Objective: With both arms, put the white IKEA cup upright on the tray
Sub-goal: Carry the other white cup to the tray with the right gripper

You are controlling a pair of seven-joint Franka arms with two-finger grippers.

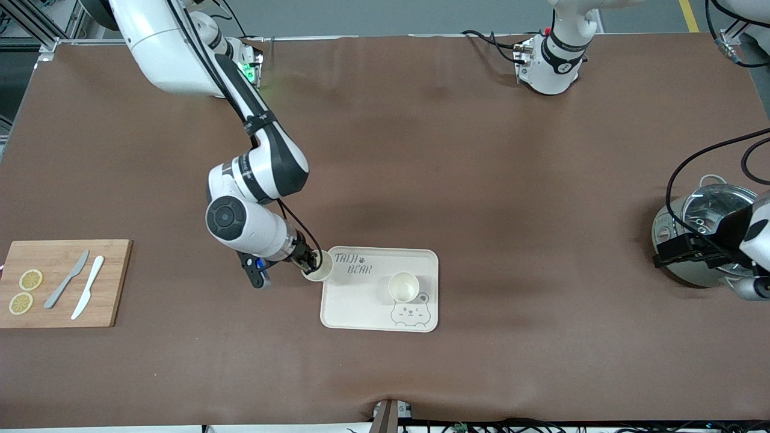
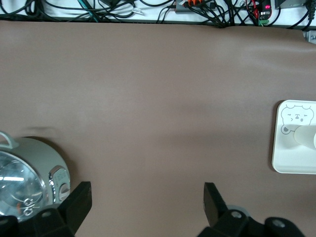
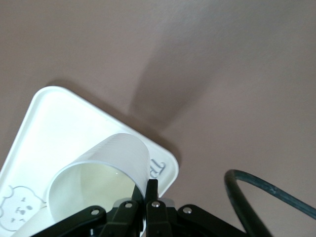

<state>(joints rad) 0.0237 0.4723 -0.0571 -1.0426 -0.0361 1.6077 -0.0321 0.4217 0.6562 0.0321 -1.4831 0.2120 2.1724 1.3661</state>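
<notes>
White plastic cup point(image 1: 317, 266), open mouth tilted sideways, is clamped by its rim in the right end effector point(image 1: 308, 260), whose two black fingers are pressed together on the thin wall, as is seen in the right wrist view point(image 3: 98, 185). The held cup is poised over the corner of the flat cream-white rectangular tray point(image 1: 361, 313) that bears the "TAIJI BEAR" lettering; this corner lies toward the right arm's end of the tabletop point(image 1: 421, 150). Directly below the right end effector, the tray's rounded edge is met by the brown tabletop. A little farther from that end effector, a second white cup point(image 1: 403, 287) is seen standing upright on the tray, just above the grey cartoon bear face point(image 1: 409, 314).

Well apart from the right end effector, toward the right arm's end of the tabletop, a wooden cutting board point(image 1: 114, 282) is laid with two lemon slices point(image 1: 30, 279), a grey knife point(image 1: 66, 279) and a white knife point(image 1: 88, 295).

The left end effector point(image 2: 148, 207) is held with its fingers wide apart and nothing between them, waiting above bare tabletop at the left arm's end. Just beside it, a silver pot with a glass lid point(image 1: 692, 240) is seen.
</notes>
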